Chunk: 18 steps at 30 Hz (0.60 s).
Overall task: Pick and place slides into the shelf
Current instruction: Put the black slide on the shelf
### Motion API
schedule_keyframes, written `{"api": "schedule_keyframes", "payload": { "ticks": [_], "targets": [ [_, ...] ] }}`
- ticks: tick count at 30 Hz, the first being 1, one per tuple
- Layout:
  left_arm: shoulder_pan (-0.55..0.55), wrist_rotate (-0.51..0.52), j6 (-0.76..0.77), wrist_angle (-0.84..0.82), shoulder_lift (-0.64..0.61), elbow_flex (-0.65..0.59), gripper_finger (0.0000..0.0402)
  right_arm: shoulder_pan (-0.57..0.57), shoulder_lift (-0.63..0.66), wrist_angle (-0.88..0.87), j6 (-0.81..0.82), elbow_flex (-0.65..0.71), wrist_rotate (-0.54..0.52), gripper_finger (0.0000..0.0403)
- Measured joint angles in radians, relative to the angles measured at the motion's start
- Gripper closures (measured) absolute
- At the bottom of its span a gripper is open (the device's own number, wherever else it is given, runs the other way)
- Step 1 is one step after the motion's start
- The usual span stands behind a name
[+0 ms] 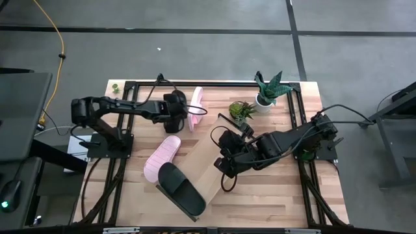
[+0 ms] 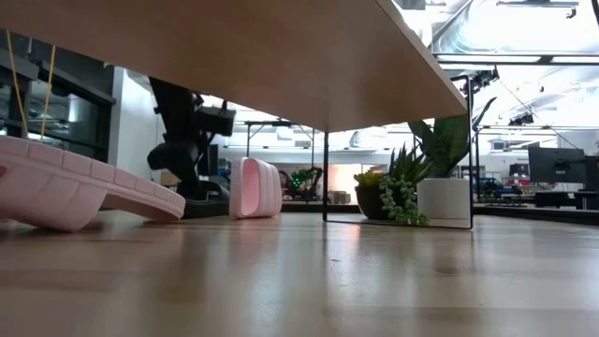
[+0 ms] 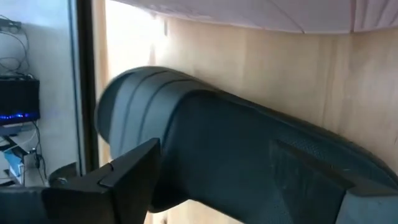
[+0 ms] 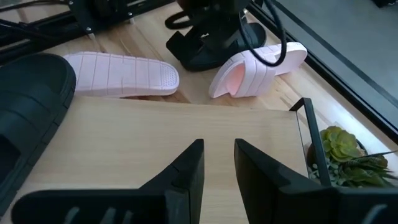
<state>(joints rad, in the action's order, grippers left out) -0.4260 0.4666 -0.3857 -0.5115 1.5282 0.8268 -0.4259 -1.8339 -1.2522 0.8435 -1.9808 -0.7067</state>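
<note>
High view: the left gripper [image 1: 177,112] sits over a black slide at the table's far side, just beside a pink slide on edge [image 1: 195,109]. The right gripper [image 1: 227,161] hovers over the shelf [image 1: 218,170], which lies diagonally mid-table. A flat pink slide [image 1: 162,158] touches the shelf's left edge; another black slide [image 1: 181,188] rests on the shelf's near end. Two potted plants [image 1: 268,90] stand at the far right.

Low view: the shelf board [image 2: 281,56] spans overhead.

Left wrist view: the fingers [image 3: 106,183] stand open around the black slide [image 3: 249,155].

Right wrist view: the fingers [image 4: 186,171] stand narrowly parted, holding nothing, above the shelf.
</note>
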Motion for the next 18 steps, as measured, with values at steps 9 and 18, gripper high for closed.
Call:
{"api": "schedule_keyframes", "payload": {
  "ticks": [9,18],
  "targets": [
    [0.000,0.136,-0.007,0.048,0.006,0.000,0.0152,0.000,-0.020,0.000,0.032,0.000,-0.009,0.0325],
    [-0.020,0.116,-0.082,0.091,0.009,0.000,0.0189,-0.005,-0.108,0.016,0.081,0.000,0.013,0.0325]
  ]
}}
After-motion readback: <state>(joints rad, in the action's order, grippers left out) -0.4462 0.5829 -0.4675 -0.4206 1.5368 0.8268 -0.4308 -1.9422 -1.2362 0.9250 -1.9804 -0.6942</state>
